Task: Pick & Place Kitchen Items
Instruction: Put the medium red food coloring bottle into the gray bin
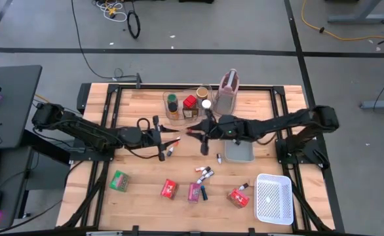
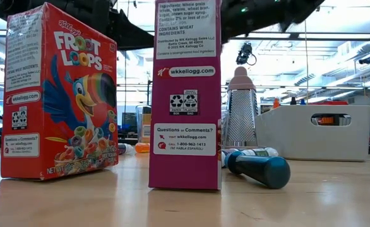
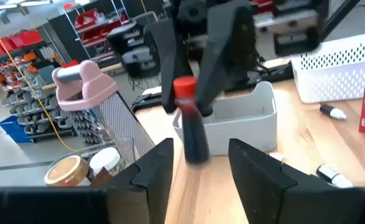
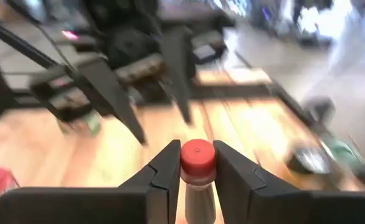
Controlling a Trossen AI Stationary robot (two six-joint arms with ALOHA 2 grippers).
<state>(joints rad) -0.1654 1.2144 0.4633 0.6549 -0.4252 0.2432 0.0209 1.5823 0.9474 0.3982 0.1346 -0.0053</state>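
Right fingers: closed on the neck of a red-capped small bottle (image 4: 197, 163), one finger either side of the cap in the right wrist view – the right gripper (image 1: 204, 139) hangs over the middle of the worktop (image 1: 146, 183).
Left fingers: spread apart with nothing between them; the left gripper (image 1: 168, 139) points at the right one, the two tips near but apart.
Left wrist view only: the held bottle seen from the front, dark body hanging below the red cap, with a grey tray (image 3: 245, 121) behind it and a pink-handled grater (image 3: 92, 99) to one side.
High view only: the layout – a clear bin (image 1: 182, 105) at the far edge holding a few jars, the grater beside it, a white mesh basket (image 1: 274, 198) at the near right corner.
Loose items: a green packet (image 1: 119, 180), a red packet (image 1: 170, 189), a pink packet (image 1: 194, 191) and another red packet (image 1: 237, 197) lie along the near side, small bottles (image 1: 205, 173) scattered among them.
Low view only: a Froot Loops box (image 2: 59, 91) and a pink box (image 2: 186, 94) standing upright, a teal-capped bottle (image 2: 261, 169) lying on its side just beside the pink box; fingers show near the top.
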